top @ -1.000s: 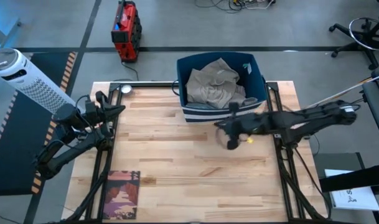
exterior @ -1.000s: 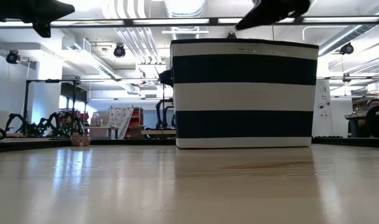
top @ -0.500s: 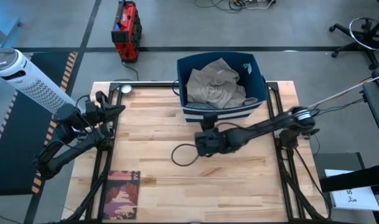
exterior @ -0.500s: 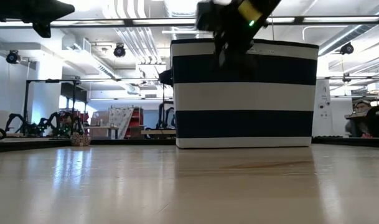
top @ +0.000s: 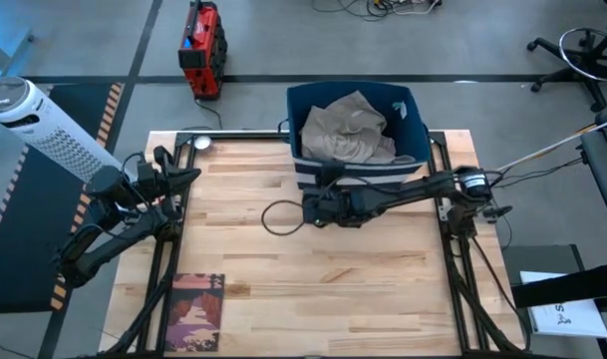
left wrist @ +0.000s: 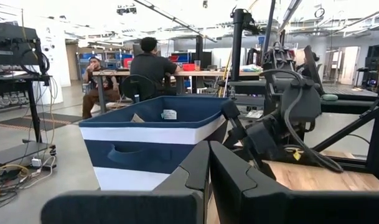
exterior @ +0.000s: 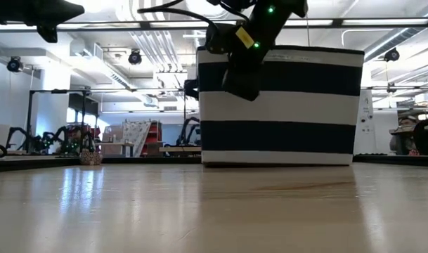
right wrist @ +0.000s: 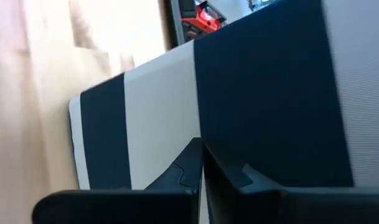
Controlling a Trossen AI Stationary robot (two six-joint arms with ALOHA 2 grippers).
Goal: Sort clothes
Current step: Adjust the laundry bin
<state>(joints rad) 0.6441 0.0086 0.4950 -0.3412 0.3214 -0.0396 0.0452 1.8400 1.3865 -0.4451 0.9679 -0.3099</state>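
1. The left gripper (left wrist: 208, 180), pressed together, was parked at the table's (top: 283, 289) left edge.
2. The right gripper (right wrist: 200, 163), pressed together and empty, had been swung from mid-table up against the striped bin (top: 355, 172).
3. The bin, apparently nudged already, could be pushed farther.
4. The khaki-beige garment (top: 345, 130) was heaped inside.

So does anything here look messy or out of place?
Little stands out. The striped bin sits slightly askew to the table's edge, with khaki clothes heaped loosely inside. A book lies alone at the near corner. The right gripper, fingers shut, hangs just before the bin.
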